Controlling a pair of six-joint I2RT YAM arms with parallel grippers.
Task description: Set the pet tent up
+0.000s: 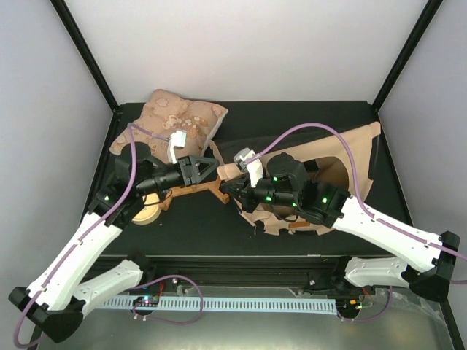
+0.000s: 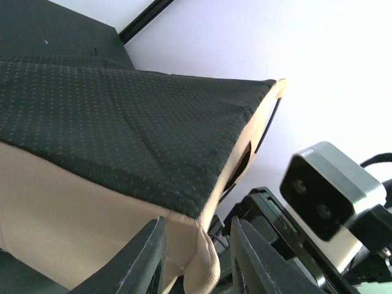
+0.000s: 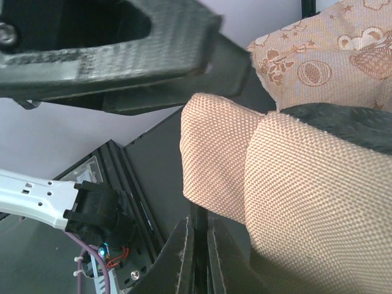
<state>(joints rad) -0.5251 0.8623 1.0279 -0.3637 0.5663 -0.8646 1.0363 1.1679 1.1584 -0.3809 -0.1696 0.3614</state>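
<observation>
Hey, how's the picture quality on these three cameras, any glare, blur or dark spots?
Top external view: even, soft light, no glare, sharp throughout; the black table hides shadows. Left wrist view: the dotted lining of the pet tent is crisp, the white wall behind is very bright, and the left gripper at the bottom edge looks slightly soft. Right wrist view: the tent's weave is close, sharp and evenly lit.

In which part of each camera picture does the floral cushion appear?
Top external: the floral cushion lies in the upper part, left of centre.
Left wrist: it is not in this picture.
Right wrist: it fills the upper right corner.
Shared landmark: the tan cloth of the pet tent shows in all three views, at lower left in the left wrist view and at lower right in the right wrist view.
</observation>
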